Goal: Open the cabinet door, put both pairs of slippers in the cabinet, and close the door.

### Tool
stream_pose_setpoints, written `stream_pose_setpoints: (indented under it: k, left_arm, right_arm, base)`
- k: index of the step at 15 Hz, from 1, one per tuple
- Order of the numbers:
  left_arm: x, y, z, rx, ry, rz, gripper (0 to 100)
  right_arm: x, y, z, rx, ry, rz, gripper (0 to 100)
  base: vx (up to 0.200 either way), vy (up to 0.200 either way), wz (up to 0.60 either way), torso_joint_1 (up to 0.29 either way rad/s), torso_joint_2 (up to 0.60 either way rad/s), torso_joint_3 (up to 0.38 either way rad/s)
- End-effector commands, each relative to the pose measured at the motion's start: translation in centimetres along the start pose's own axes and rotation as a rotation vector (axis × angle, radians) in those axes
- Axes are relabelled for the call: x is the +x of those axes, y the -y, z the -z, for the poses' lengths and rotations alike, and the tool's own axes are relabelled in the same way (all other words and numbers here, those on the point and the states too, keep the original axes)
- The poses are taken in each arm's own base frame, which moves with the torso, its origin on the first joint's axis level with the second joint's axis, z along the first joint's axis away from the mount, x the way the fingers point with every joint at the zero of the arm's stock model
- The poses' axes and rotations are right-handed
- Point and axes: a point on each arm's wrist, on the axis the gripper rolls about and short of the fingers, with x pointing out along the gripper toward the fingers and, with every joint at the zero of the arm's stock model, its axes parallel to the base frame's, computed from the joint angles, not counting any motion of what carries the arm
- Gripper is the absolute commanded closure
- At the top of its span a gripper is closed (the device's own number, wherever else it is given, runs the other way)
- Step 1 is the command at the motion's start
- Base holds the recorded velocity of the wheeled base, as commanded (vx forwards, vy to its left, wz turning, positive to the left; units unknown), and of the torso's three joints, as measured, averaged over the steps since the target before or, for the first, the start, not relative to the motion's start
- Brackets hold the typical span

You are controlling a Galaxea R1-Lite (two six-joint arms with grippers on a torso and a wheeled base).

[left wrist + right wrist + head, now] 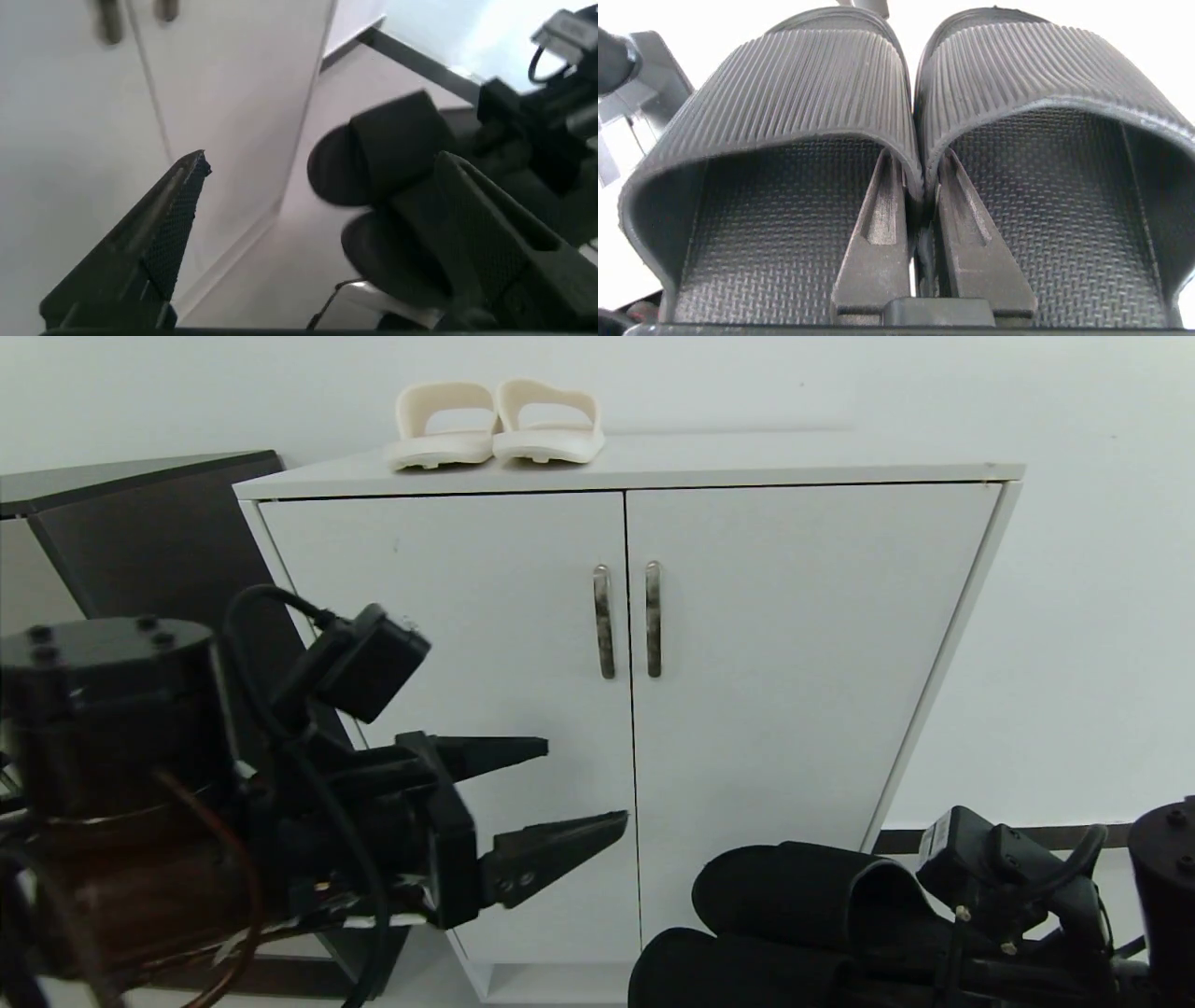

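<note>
My right gripper (920, 173) pinches the black slippers (822, 93) by their inner straps, holding both as one. My left gripper (586, 780) gapes empty, free for the handle (604, 621).

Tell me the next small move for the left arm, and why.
Probably lift the open left gripper to the left door handle and grip it: both cabinet doors are shut, and the right gripper is shut on the black slippers, leaving the left free.

slippers (495, 425) atop cabinet (794, 616) (left half), wall (1074, 616) behind
</note>
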Motion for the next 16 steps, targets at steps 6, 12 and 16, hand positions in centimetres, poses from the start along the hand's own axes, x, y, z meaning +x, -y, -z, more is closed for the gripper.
stream_pose_setpoints:
  k: [6,12,16]
  left_arm:
    - [7.5,-1.7,-3.5,-0.11,0.057,0.265,0]
    - [8.2,-2.3,-5.0,-0.139,0.121,0.278,0]
    - [9.1,-3.3,-5.1,-0.106,0.137,0.212,0]
  right_arm:
    - [0.2,0.0,0.3,-0.001,0.004,-0.001,100]
    - [0.2,0.0,0.3,-0.005,0.002,-0.001,100]
    - [0.2,0.0,0.5,-0.038,-0.004,0.001,100]
  base:
    - [0.0,0.0,0.0,0.0,0.0,0.0]
    - [0.0,0.0,0.0,0.0,0.0,0.0]
    - [0.0,0.0,0.0,0.0,0.0,0.0]
